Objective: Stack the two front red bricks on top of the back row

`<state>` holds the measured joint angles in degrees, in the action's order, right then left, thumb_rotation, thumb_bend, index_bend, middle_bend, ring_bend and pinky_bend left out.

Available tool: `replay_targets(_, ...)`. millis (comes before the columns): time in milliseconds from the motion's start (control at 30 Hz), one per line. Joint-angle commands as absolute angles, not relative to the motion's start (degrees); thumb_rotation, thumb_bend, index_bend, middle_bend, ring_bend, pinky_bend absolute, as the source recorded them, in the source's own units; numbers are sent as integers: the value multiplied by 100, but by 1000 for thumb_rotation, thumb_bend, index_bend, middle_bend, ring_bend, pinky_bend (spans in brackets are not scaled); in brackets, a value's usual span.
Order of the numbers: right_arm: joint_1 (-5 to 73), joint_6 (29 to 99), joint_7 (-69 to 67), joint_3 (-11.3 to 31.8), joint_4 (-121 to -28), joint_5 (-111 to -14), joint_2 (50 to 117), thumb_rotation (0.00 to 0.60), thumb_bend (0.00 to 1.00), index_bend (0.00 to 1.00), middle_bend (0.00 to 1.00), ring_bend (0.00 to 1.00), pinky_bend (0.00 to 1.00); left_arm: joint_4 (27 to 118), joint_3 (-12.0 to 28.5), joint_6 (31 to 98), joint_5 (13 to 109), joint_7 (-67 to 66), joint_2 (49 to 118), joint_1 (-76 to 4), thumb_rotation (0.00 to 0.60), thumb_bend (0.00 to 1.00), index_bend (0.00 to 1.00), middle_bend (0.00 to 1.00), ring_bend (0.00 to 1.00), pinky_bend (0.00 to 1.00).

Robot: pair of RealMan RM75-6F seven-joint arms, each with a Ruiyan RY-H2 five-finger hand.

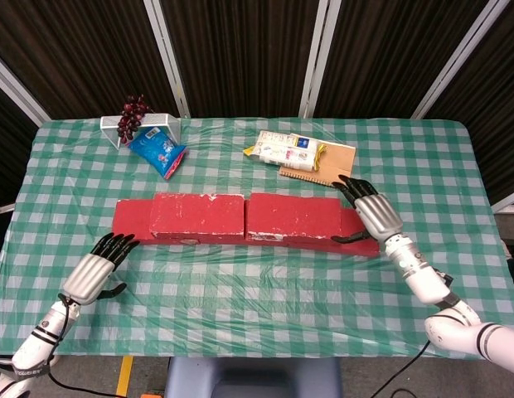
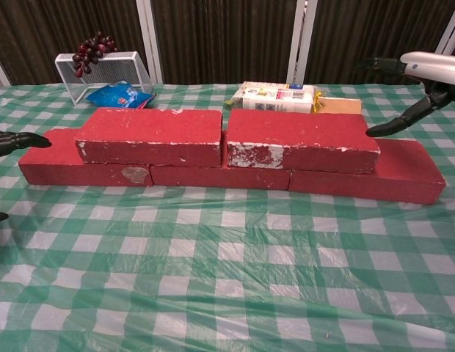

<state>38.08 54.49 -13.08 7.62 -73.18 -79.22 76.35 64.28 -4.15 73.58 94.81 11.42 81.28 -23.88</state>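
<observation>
Now I see 2 red bricks stacked side by side on a row of 3, near the middle of the table. My right hand hovers over the row's right end, fingers spread, holding nothing. My left hand sits just off the row's left end, fingers apart, empty.

Grapes, blue packet, perhaps notebook.

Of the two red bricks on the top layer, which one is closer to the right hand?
The right top brick, beside the snack box side; the right hand hovers just past its outer end, while the left top brick lies farther away.
</observation>
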Motion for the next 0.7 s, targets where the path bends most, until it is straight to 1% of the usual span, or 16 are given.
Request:
replay_targets(33,3719,5384,-1391,605,-6905,-8008,7595,348,227,293,69,0,155,6449,-414,7367,9488,1109,8133,-2384,600,270,0,34,0,64)
replay_targets(100,3727,5273,-1491,565,-6767,-8011,7622,329,272,329,69,0,150,6452,-408,7360,9479,1085,8143,-2383,600,270,0,35,0,64)
replay_targets(167,3742,5208,-1513,528,-6655,-8042,7673,327,288,352,69,0,148,6452,-404,7336,9465,1073,8150,-2387,600,270,0,34,0,64)
replay_targets(400,3787,5100,-1641,431,-6472,-8184,7878,326,290,382,69,0,147,6448,-402,7322,9457,1061,8151,-2385,600,270,0,34,0,64)
replay_targets(700,3866,4984,-1701,416,-6500,-8242,7952,334,290,389,69,0,147,6409,-397,7283,9440,1117,8153,-2396,600,270,0,34,0,64)
